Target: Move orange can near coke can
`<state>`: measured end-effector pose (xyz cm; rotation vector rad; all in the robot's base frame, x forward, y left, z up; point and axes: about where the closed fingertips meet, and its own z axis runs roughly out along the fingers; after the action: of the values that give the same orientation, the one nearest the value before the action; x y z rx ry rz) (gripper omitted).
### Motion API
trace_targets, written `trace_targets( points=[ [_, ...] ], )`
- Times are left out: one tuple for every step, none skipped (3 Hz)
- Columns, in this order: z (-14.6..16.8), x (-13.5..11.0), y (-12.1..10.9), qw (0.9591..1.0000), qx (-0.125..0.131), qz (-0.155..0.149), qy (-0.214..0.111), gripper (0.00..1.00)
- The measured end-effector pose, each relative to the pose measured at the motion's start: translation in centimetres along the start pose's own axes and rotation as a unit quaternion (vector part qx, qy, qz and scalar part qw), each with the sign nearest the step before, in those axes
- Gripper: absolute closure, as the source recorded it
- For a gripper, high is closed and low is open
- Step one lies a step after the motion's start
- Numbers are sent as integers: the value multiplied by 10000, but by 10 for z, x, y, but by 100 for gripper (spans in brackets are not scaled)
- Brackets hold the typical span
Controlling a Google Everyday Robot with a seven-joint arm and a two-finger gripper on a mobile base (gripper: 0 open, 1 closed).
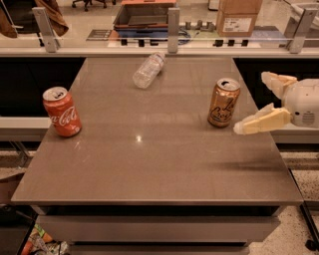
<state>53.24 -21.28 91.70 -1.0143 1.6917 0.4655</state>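
Observation:
The orange can (224,102) stands upright on the right part of the brown table (154,159). The coke can (61,111) stands upright near the table's left edge, far from the orange can. My gripper (251,102) comes in from the right at can height, just right of the orange can and apart from it. It is open and empty, with one cream finger (259,123) stretched toward the can's base and the other finger (275,80) further back.
A clear plastic bottle (148,69) lies on its side at the back middle of the table. A glass rail with metal posts (173,22) runs behind the table. A cardboard box (238,15) sits beyond it.

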Motion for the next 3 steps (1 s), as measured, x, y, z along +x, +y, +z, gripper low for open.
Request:
trace_targets(
  points=[
    [16, 6, -11, 9986, 1, 219, -480, 0],
    [33, 10, -17, 9963, -79, 400, -751, 0],
    [49, 7, -19, 9949, -200, 461, -869, 0]
  ],
)
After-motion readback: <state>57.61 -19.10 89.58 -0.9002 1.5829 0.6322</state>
